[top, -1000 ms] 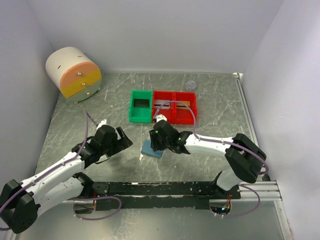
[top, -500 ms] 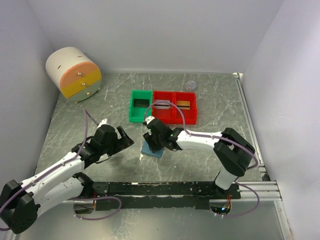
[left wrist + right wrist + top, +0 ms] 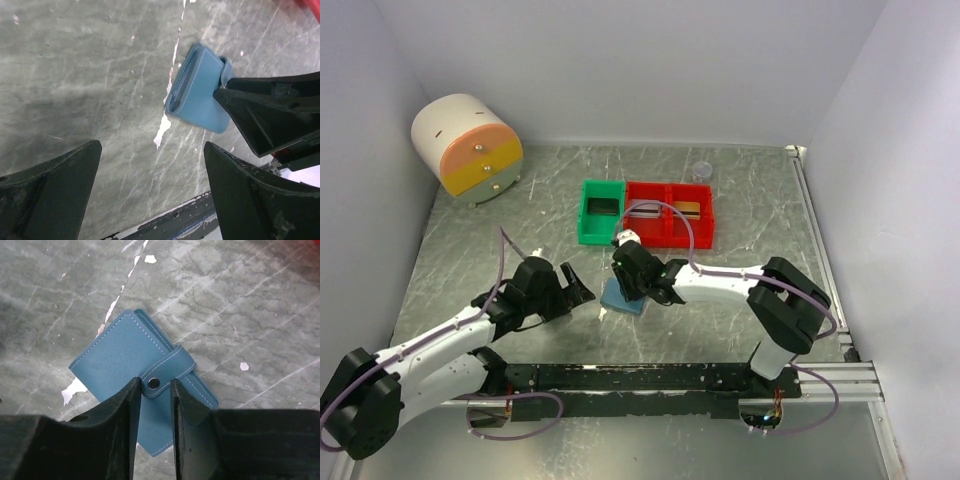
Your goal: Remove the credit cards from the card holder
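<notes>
Grey marbled tabletop (image 3: 750, 200) between pale walls: the blue card holder (image 3: 117, 355) lies flat and closed near its middle, on the near side of the green bin (image 3: 588, 228) and red bin (image 3: 692, 240). The right gripper (image 3: 155, 384) stands over it, jaws narrow on either side of the snap tab (image 3: 172, 365); whether they pinch it I cannot tell. The left gripper (image 3: 151, 146) hovers just beside the holder, jaws wide, holding nothing

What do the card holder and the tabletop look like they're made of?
The card holder: matte blue leather or faux leather, judging by the pale stitching along its edges and the metal-looking snap. The tabletop: grey-green marbled finish, probably a printed or painted coating, since white patches show where it has chipped.
</notes>
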### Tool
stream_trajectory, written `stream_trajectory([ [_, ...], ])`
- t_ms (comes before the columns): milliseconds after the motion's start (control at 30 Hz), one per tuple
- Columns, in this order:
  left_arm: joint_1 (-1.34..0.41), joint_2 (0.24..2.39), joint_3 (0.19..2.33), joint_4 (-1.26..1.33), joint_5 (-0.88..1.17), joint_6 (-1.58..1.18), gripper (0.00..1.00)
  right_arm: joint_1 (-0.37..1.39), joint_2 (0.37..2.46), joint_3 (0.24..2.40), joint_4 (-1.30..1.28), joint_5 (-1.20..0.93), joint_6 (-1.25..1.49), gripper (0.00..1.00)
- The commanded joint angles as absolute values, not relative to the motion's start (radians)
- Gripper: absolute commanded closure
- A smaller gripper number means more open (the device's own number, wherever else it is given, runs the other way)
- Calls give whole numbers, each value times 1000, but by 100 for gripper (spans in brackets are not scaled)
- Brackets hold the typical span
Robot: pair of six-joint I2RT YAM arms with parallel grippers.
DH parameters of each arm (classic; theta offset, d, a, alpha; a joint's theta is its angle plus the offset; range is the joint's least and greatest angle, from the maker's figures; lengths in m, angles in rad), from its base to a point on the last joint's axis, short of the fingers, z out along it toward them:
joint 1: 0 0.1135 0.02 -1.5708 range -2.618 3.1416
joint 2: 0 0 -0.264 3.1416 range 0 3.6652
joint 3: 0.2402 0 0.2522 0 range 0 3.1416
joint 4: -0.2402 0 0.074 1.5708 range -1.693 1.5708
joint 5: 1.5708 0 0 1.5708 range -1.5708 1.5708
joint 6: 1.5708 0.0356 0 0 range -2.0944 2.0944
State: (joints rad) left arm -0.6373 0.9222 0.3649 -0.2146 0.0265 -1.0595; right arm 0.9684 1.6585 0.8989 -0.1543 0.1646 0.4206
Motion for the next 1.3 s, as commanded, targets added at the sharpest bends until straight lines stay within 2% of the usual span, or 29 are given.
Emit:
stream_trajectory([
  [0,-644,965,347,-75,168,-1073,4,970,1661,841,-197,188,536,89],
  [67,-645,992,341,-44,201,-1075,1,971,1657,834,-188,177,572,91],
  [100,-649,1009,334,-18,220,-1077,9,970,1653,830,-185,175,591,92],
  [167,-658,1052,320,45,254,-1088,18,970,1636,814,-172,167,636,92],
  [300,-705,1147,330,155,261,-1112,25,970,1594,762,-118,137,723,92],
  [433,-757,1250,357,234,242,-1157,28,970,1584,733,-85,114,758,92],
  [567,-802,1366,353,331,238,-1231,42,970,1579,735,-96,118,759,91],
  [667,-817,1440,351,390,217,-1261,48,969,1558,732,-97,112,751,91],
  [800,-816,1489,360,455,184,-1298,47,969,1527,740,-118,107,732,91],
  [1133,-817,1347,311,301,-1,-1390,43,965,1492,883,-269,193,524,66],
  [1267,-817,1278,291,237,-71,-1423,42,966,1550,945,-267,157,461,64],
])
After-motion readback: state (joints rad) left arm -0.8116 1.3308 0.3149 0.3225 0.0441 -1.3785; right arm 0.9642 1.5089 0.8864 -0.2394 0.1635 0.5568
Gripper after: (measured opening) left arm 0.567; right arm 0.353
